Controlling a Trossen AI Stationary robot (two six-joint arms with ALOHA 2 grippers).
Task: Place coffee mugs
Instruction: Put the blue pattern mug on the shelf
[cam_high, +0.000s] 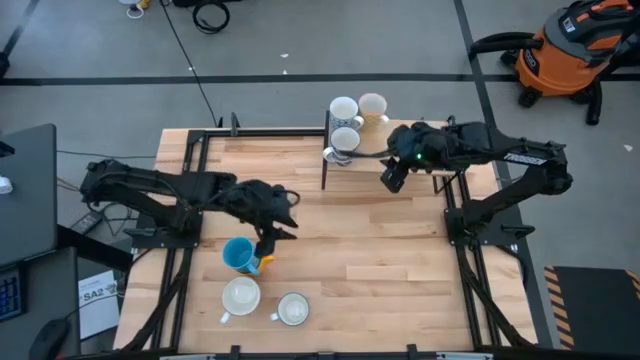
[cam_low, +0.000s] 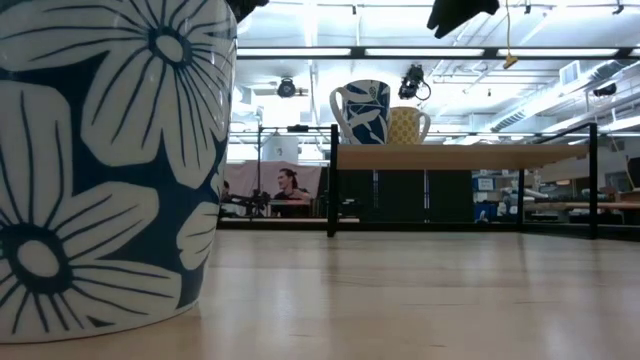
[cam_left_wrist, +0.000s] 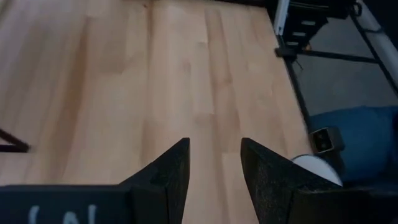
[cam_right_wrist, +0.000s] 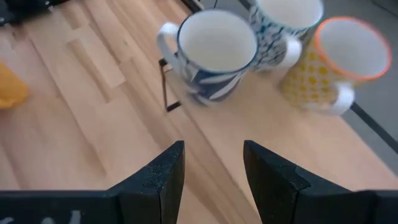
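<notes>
Three coffee mugs stand on a low shelf (cam_high: 400, 150) at the table's far side: a blue-and-white leaf mug (cam_right_wrist: 214, 53), a second patterned mug (cam_right_wrist: 286, 18) and a yellow mug with an orange rim (cam_right_wrist: 342, 62). My right gripper (cam_right_wrist: 213, 149) hovers open, above and just near of them (cam_high: 392, 178). On the near left a bright blue mug (cam_high: 238, 255) lies beside two white mugs (cam_high: 240, 296) (cam_high: 293, 309). My left gripper (cam_high: 268, 242) hangs open just right of the blue mug, with only bare wood between its fingers (cam_left_wrist: 214, 149).
A big dark-blue mug with white flowers (cam_low: 100, 170) fills the low view's left side. The shelf's black legs (cam_low: 332, 180) stand on the table. Bare wood (cam_high: 400, 260) spreads across the middle and right. A small yellow thing (cam_high: 266, 263) lies against the blue mug.
</notes>
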